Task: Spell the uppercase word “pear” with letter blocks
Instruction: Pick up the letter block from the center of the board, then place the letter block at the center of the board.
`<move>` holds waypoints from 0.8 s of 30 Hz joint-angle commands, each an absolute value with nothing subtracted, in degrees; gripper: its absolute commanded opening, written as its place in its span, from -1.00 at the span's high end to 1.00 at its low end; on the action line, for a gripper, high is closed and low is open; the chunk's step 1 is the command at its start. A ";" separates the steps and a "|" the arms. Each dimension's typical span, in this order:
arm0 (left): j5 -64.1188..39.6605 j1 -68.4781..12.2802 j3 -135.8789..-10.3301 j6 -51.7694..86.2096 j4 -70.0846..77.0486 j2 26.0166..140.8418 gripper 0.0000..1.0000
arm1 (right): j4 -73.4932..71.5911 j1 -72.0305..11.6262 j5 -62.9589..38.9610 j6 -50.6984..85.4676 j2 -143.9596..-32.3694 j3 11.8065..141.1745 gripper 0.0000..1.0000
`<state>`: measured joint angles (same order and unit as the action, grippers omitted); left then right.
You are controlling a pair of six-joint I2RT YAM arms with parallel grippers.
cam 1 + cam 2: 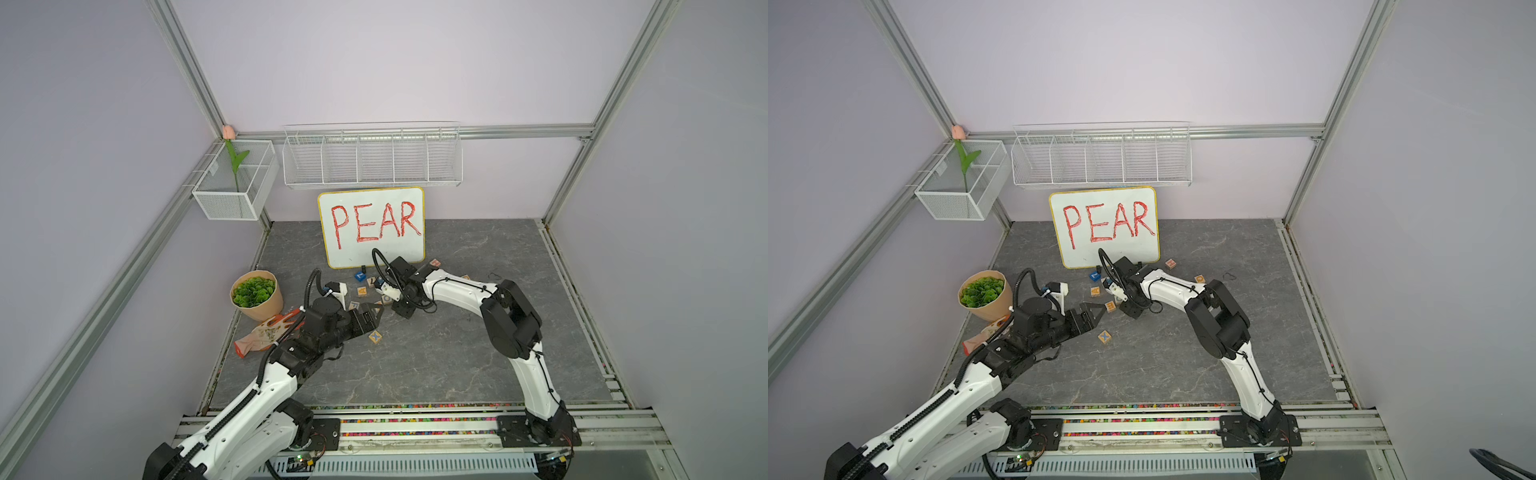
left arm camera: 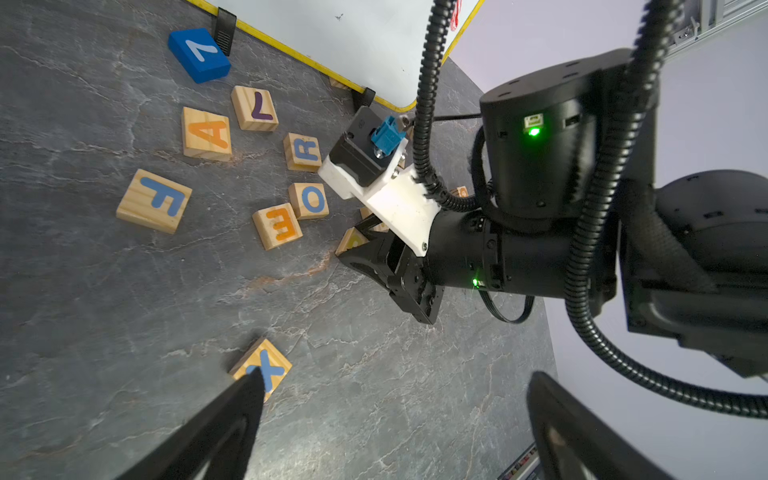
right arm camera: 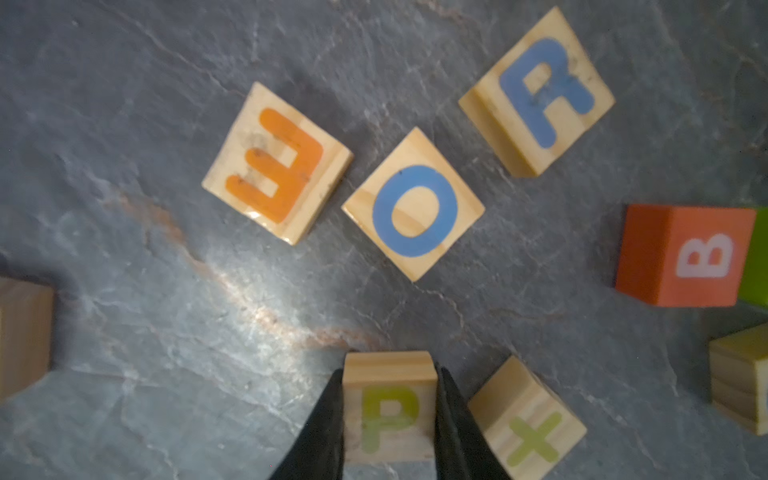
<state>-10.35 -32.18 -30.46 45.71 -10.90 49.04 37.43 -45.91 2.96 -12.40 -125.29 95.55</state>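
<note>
The P block (image 3: 388,415) is pinched by its sides in the right gripper (image 3: 389,372), whose fingers (image 3: 324,428) are pressed against it; whether it is lifted off the tabletop (image 3: 124,208) cannot be told. The E block (image 3: 276,164) and R block (image 3: 540,93) lie just beyond, an O block (image 3: 413,203) between them. The A block (image 2: 206,133) lies near the whiteboard (image 2: 353,37). The left gripper (image 2: 397,378) is spread wide, with nothing held.

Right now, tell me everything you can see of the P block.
The P block is a small pale wooden block, grain visible, with a yellow-green P on its upward face. The right gripper is shut on it, black fingers pressed to two opposite sides. It sits level, on or just above the grey table; I cannot tell which. An X block lies close beside it.
</note>
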 commanded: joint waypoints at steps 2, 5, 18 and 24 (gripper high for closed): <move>-10.44 -31.82 -29.87 44.64 -10.11 48.43 -0.98 | 37.68 -46.49 2.57 5.37 -116.42 92.31 0.52; -11.07 -31.82 -29.88 44.05 -9.89 48.52 -0.99 | 34.67 -46.50 2.04 15.87 -110.73 85.84 0.52; -15.32 -31.74 -31.08 40.90 -10.70 49.51 -0.98 | 23.64 -49.42 6.82 40.87 -103.61 68.12 0.56; -15.27 -31.80 -31.35 40.09 -12.01 48.10 -0.98 | 26.50 -50.36 8.80 41.88 -105.91 69.92 0.56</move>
